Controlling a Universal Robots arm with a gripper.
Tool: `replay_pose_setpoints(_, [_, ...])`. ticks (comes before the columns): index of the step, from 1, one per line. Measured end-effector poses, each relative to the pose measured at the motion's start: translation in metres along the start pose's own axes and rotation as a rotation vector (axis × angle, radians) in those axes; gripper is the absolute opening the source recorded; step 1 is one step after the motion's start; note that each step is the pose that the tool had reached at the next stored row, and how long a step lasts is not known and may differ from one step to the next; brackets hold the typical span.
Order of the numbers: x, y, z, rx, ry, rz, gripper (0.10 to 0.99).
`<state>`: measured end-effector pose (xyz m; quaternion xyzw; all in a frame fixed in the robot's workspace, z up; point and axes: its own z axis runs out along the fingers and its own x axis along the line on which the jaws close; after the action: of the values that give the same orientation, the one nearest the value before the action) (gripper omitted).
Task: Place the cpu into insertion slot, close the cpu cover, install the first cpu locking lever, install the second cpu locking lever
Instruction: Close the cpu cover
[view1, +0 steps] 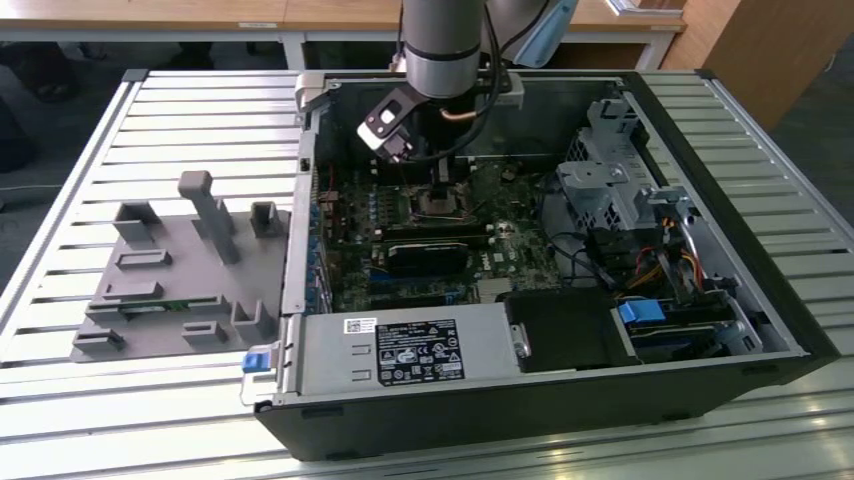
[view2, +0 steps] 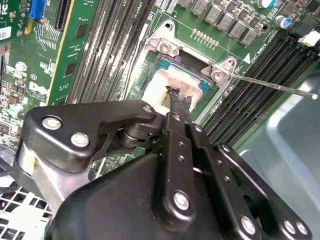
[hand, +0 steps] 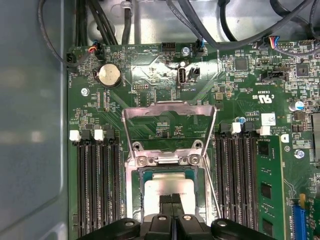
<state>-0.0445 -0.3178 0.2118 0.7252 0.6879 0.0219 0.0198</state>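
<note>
**Cpu down in the slot, cover wide open**

Cpu (hand: 167, 192) is lying flat in the insertion slot (hand: 137, 200), silvery top up, square to the frame by the look of it. And there's the pincer (hand: 171, 201), fingers pressed together and clamped on nothing. In both wrist views its tips sit at the middle of that metal top, though I cannot tell if they quite touch. The cpu cover (hand: 170, 106) stands hinged up and back, with green board showing through its window. A thin wire locking lever (view2: 280, 88) juts out free beside the slot.

How will it handle? My read: the chip is light, stiff and thin, slick on top and delicate at its contacts. It wants holding by two opposite edges, never dragging. The cover looks like springy sheet metal, and its free edge is the place to push.

Writing? Plenty. There is white lettering across the board and a small white sticker (hand: 268, 119) near the memory slots. In the exterior view a big printed label (view1: 416, 352) sits on the power supply inside the computer case (view1: 747, 330), on the slatted counter (view1: 200, 100). All of it I leave unread.
</note>
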Motion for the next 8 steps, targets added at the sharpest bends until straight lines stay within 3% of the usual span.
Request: replay_pose_setpoints(8, [0.0000,0.0004,-0.0057,0.001,-0.0001,0.000,0.106])
